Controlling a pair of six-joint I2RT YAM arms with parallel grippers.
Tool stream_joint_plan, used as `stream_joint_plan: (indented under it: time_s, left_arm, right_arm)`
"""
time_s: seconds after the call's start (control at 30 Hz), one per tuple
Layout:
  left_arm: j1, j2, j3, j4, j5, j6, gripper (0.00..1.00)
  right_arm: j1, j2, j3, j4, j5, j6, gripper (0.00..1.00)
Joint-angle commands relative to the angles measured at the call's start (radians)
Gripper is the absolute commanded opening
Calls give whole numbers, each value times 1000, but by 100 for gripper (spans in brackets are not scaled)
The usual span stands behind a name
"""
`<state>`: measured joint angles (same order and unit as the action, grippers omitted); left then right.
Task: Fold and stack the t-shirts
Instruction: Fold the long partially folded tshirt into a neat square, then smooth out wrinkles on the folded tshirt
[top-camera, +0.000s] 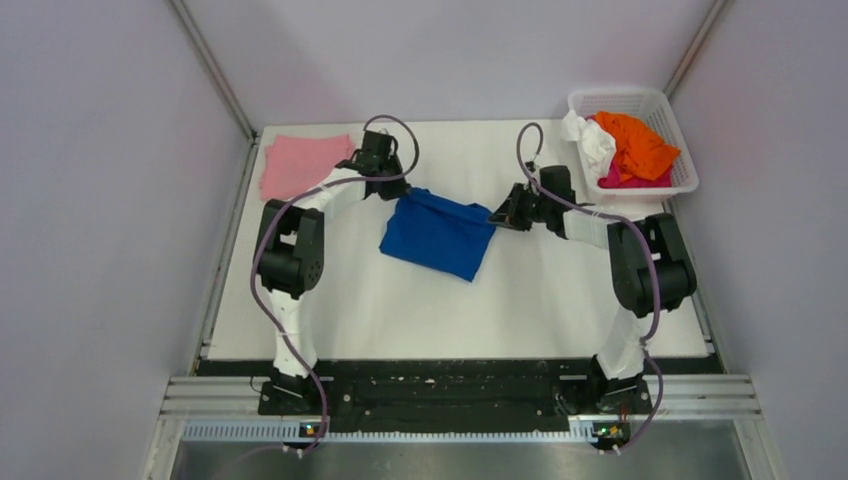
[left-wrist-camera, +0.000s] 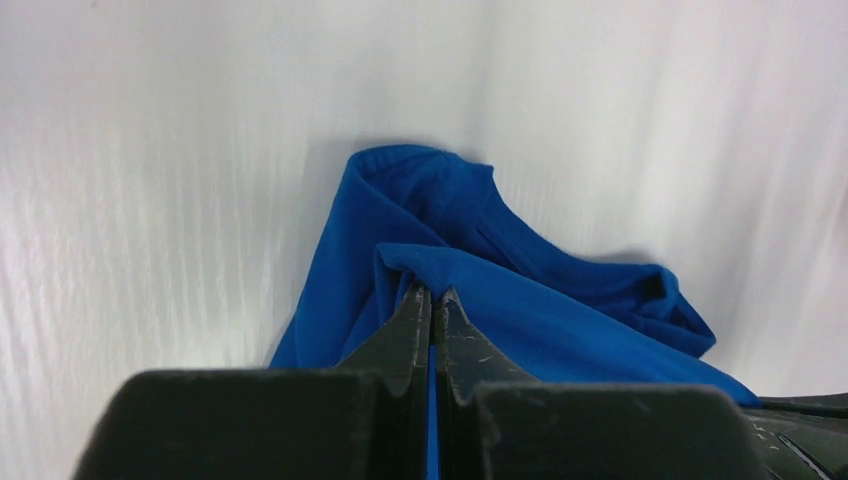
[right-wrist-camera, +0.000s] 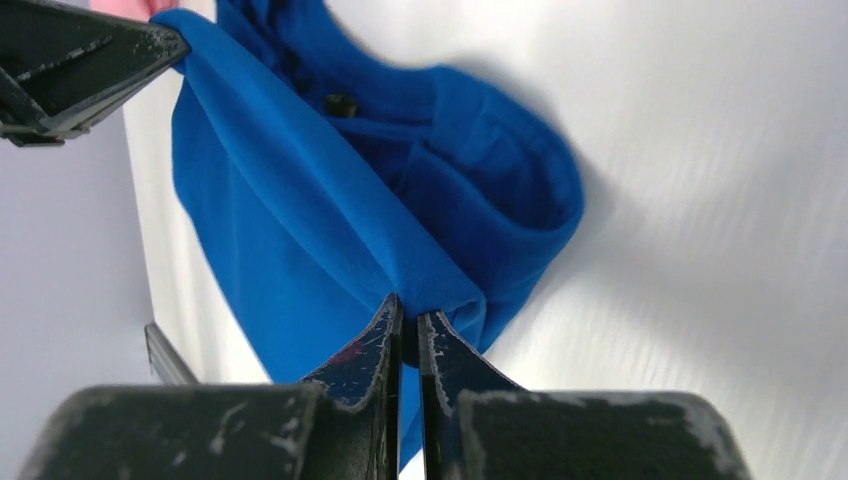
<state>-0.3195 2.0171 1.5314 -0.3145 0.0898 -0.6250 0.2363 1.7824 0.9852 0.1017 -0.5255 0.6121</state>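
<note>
The royal blue t-shirt (top-camera: 438, 234) hangs partly folded between my two grippers over the middle of the table, its lower part resting on the surface. My left gripper (top-camera: 399, 190) is shut on its far left corner; the cloth (left-wrist-camera: 560, 310) drapes from the shut jaws (left-wrist-camera: 431, 296). My right gripper (top-camera: 497, 217) is shut on its far right corner, cloth (right-wrist-camera: 300, 230) bunched at the shut jaws (right-wrist-camera: 409, 318). The pink t-shirt (top-camera: 300, 163) lies folded flat at the far left corner. No print shows on the blue shirt.
A white mesh basket (top-camera: 655, 103) at the far right corner holds orange (top-camera: 634, 145), white (top-camera: 594, 140) and magenta (top-camera: 625, 179) shirts. The left gripper's finger (right-wrist-camera: 80, 60) shows at the top left of the right wrist view. Walls stand close on both sides.
</note>
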Motion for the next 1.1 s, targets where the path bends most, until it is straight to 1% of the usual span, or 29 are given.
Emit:
stream_joint_plan:
  time_s: [0.0, 0.03, 0.07, 0.1, 0.17, 0.23, 0.27, 0.3, 0.33, 0.4, 0.43, 0.53, 0.63, 0.7, 0.8, 0.93, 1.07]
  left_arm:
    - [22, 83, 134, 38, -20, 24, 0]
    - [24, 97, 151, 26, -22, 23, 0]
    - [26, 108, 169, 11, -26, 22, 2]
    - [29, 114, 184, -2, -30, 23, 11]
    - [31, 103, 195, -10, -36, 32, 35]
    - [31, 74, 190, -13, -44, 34, 57]
    - [32, 55, 186, -16, -43, 33, 87]
    - [31, 34, 182, -23, -40, 27, 97]
    - [29, 9, 172, -26, -31, 22, 99]
    - [24, -59, 121, -18, -9, 10, 99]
    - [22, -87, 87, -2, 11, 5, 99]
    - [11, -167, -27, 57, 108, -16, 99]
    - [-2, -194, -126, 133, 197, -51, 99]
    - [-6, -176, -151, 135, 217, -65, 99]
    - [-4, -125, -146, 91, 261, -65, 99]
    - [2, -57, -145, 78, 253, -54, 99]
    - [6, -30, -157, 70, 227, -48, 99]
  right_arm:
    - [-41, 101, 120, 71, 16, -18, 15]
    - [-43, 125, 150, 59, 15, -24, 24]
    - [-46, 143, 174, 44, 18, -31, 36]
    - [-46, 151, 193, 31, 26, -38, 45]
    - [-45, 148, 218, 17, 44, -46, 54]
    - [-43, 121, 230, -15, 76, -65, 66]
    - [-44, 102, 228, -30, 88, -73, 71]
    - [-43, 72, 220, -43, 98, -77, 78]
    - [-41, 44, 203, -41, 101, -78, 82]
    - [-26, -9, 165, -38, 105, -80, 93]
    - [-12, -35, 151, -47, 110, -90, 96]
    - [51, -91, 110, -53, 109, -96, 98]
    - [109, -102, 69, 17, 65, -54, 98]
    - [133, -68, 71, 66, 31, -27, 99]
    - [155, 10, 139, 79, 10, -26, 99]
    - [154, 139, 250, 69, 66, -50, 99]
    - [140, 284, 375, 34, 107, -39, 99]
